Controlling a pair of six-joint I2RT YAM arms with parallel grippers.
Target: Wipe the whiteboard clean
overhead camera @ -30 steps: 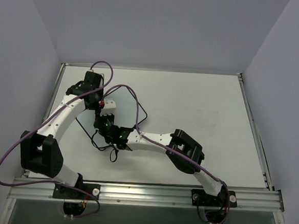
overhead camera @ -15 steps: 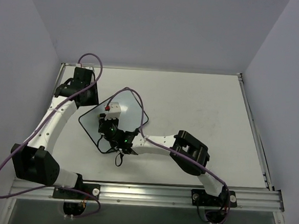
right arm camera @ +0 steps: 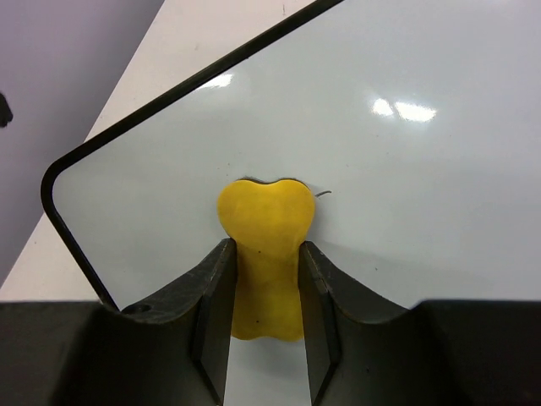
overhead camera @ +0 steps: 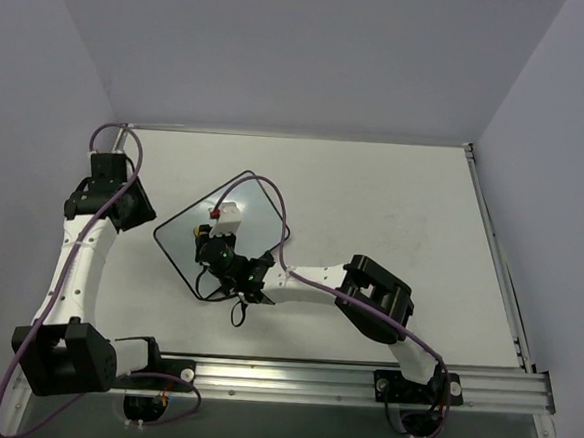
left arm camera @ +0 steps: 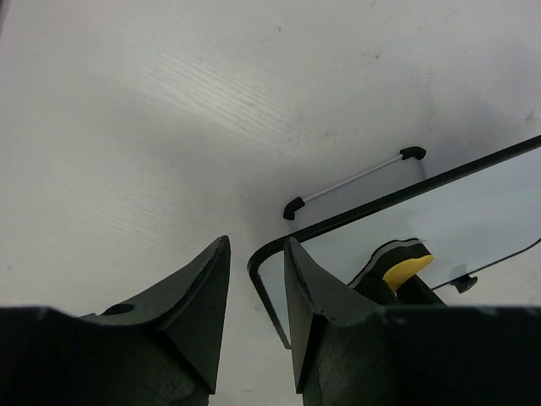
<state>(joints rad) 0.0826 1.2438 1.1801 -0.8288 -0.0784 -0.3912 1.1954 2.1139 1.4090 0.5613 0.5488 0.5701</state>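
The whiteboard (overhead camera: 251, 198) stands tilted on the table, turned like a diamond, with a thin black rim. My right gripper (overhead camera: 216, 248) is over its near-left part, shut on the small yellow eraser (right arm camera: 262, 227), which presses on the whiteboard surface (right arm camera: 406, 169). A tiny black mark (right arm camera: 323, 193) shows beside the eraser's tip. My left gripper (overhead camera: 123, 205) is left of the board, apart from it, slightly open and empty (left arm camera: 254, 245). In the left wrist view the board's corner (left arm camera: 269, 254), a black-ended foot (left arm camera: 355, 179) and the eraser (left arm camera: 406, 269) show.
The white table (overhead camera: 393, 206) is bounded by purple walls at left, back and right. A metal rail (overhead camera: 291, 374) runs along the near edge. Purple cables (overhead camera: 274, 193) loop from both arms, one over the board.
My left arm has swung left and off the board, toward the table's left edge. My right gripper with the eraser has shifted slightly on the board.
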